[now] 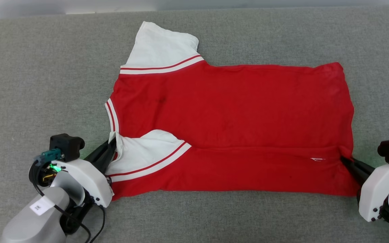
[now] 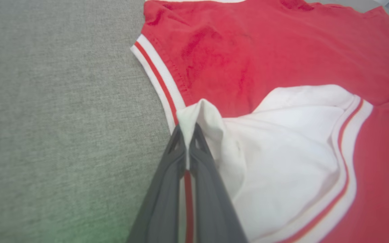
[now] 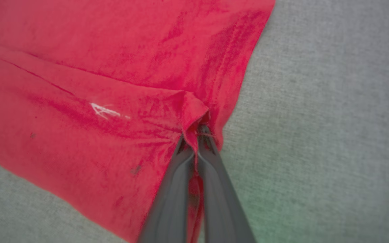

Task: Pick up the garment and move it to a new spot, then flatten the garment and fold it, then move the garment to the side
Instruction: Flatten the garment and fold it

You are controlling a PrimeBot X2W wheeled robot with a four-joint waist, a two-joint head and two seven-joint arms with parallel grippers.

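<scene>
The garment (image 1: 228,111), a red jersey with white sleeves and striped trim, lies spread on the grey cloth surface with its near long edge folded over onto the body. The print is hidden. My left gripper (image 1: 112,145) is shut on the near white sleeve (image 2: 282,162) beside the collar trim, fabric pinched between its fingers (image 2: 167,175). At the hem end, my right gripper (image 1: 344,158) is shut on a bunched corner of the folded red edge (image 3: 194,114). The far sleeve (image 1: 160,47) lies flat.
Grey fabric surface (image 1: 29,84) surrounds the garment on all sides, with open room to the left, right and front. A pale wall strip (image 1: 194,4) runs along the far edge.
</scene>
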